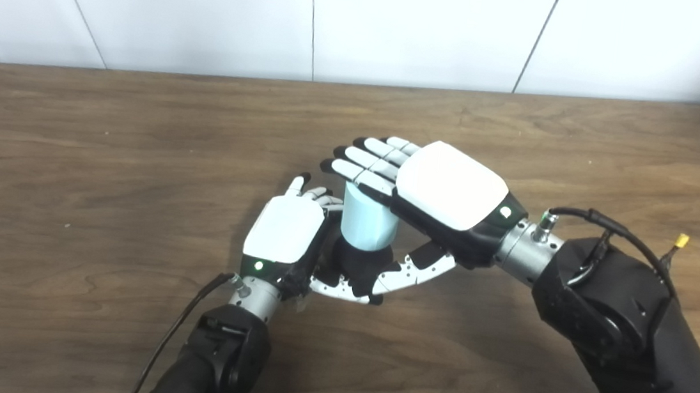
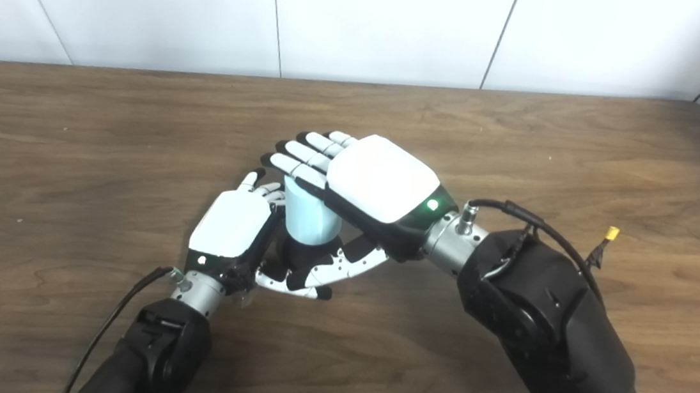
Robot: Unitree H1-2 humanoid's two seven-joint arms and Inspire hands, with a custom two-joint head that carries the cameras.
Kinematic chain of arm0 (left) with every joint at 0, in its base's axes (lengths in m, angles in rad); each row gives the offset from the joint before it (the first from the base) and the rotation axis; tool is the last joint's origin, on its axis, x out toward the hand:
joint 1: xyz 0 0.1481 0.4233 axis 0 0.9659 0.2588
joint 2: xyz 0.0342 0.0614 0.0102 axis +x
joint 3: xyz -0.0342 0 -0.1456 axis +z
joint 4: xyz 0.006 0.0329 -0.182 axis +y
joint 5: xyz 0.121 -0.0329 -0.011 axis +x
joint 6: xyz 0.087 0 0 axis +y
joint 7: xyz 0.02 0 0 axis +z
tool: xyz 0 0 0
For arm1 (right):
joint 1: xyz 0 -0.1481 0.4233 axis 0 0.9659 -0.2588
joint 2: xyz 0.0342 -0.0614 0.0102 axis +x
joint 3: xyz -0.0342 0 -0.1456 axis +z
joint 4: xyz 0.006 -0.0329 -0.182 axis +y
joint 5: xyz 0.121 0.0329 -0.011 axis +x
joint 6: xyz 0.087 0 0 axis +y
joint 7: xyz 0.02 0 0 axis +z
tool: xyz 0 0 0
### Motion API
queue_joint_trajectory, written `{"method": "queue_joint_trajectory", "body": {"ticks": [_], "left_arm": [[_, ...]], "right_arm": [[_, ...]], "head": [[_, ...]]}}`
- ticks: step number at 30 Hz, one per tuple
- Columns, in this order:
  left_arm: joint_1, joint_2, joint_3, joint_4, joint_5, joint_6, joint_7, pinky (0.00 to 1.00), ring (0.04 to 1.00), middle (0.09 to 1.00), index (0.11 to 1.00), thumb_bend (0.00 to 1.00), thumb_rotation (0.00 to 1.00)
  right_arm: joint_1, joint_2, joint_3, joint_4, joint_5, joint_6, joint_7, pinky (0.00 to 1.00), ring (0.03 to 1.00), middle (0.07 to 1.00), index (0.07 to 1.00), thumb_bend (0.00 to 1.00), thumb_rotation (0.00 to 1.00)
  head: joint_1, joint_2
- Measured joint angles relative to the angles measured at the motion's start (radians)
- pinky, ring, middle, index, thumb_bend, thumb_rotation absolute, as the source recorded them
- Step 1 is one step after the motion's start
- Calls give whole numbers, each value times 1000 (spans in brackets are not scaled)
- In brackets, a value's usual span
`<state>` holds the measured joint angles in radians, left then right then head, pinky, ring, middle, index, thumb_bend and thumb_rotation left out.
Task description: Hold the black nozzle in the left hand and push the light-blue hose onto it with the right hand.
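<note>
Only left hand grasping: left hand holds black nozzle; right hand is open over light-blue hose.

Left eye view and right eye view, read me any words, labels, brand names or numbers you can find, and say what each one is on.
No readable text in either view.
Light-blue hose: plain, no print.
Black nozzle: nothing legible, mostly hidden by the fingers.
Left hand and right hand: blank white back covers, each with only a green light, no lettering.
Wooden table and the white wall panels: no markings.
</note>
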<state>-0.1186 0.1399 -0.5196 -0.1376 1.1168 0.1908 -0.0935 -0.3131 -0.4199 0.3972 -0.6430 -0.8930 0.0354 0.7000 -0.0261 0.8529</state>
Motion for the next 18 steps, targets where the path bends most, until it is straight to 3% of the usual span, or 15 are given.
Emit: {"method": "queue_joint_trajectory", "body": {"ticks": [18], "left_arm": [[0,0,1,-2,1,2,-1,1000,860,757,484,524,54]], "right_arm": [[-14,-4,11,24,38,-5,-44,891,899,895,895,578,830]], "head": [[2,3]]}}
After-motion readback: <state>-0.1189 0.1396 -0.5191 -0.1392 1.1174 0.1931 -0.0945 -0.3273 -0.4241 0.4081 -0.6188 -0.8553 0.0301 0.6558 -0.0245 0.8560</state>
